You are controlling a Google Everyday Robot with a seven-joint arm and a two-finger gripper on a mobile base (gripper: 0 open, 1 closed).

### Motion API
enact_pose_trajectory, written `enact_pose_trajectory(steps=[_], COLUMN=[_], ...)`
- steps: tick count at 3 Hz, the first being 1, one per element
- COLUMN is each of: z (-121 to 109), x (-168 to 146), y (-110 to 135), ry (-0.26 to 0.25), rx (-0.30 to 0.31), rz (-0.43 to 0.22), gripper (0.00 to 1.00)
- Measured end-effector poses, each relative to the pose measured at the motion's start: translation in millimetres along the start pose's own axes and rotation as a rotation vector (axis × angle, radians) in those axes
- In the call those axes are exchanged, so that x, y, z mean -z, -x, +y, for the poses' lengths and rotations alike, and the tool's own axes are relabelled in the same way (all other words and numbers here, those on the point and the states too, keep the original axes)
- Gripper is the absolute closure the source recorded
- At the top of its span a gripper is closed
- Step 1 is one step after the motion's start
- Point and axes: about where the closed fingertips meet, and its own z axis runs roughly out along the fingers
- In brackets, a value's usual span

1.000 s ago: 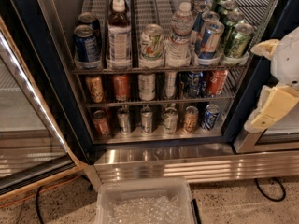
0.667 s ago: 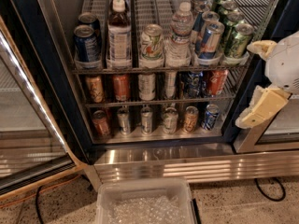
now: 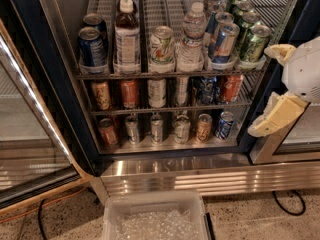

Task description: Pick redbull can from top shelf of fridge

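An open fridge [image 3: 176,177] fills the view, its glass door [image 3: 30,129] swung out at 9 o'clock. The top shelf [image 3: 172,9], a wire rack with lane dividers, runs across 12 o'clock. Along its front edge, from the left: two dark-blue cans [image 3: 92,46] at 11 o'clock, a brown bottle [image 3: 127,38], a pale can [image 3: 161,45], and a water bottle [image 3: 191,40] near 12 o'clock. The redbull can [image 3: 223,42] stands upright next, at 1 o'clock, at the front of its lane, between the water bottle and a row of green cans [image 3: 255,42]. Two lower racks [image 3: 165,109] hold small cans. A clear plastic bin [image 3: 155,216] sits on the floor at 6 o'clock. The gripper [image 3: 263,90] hangs at 3 o'clock, outside the fridge by its right frame, apart from the redbull can. Its jaws are spread wide and hold nothing.
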Motion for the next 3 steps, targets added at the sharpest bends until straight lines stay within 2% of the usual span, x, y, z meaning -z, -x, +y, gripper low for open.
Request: enact_pose_trajectory(steps=[1, 2, 3], z=[-2, -24, -44], x=[-27, -46, -57], y=[-13, -19, -23], ry=[-0.031, -0.129, -0.232], rx=[-0.18, -0.404, -0.525], rz=[-0.072, -0.15, -0.216], gripper=[0.0, 0.0, 0.0])
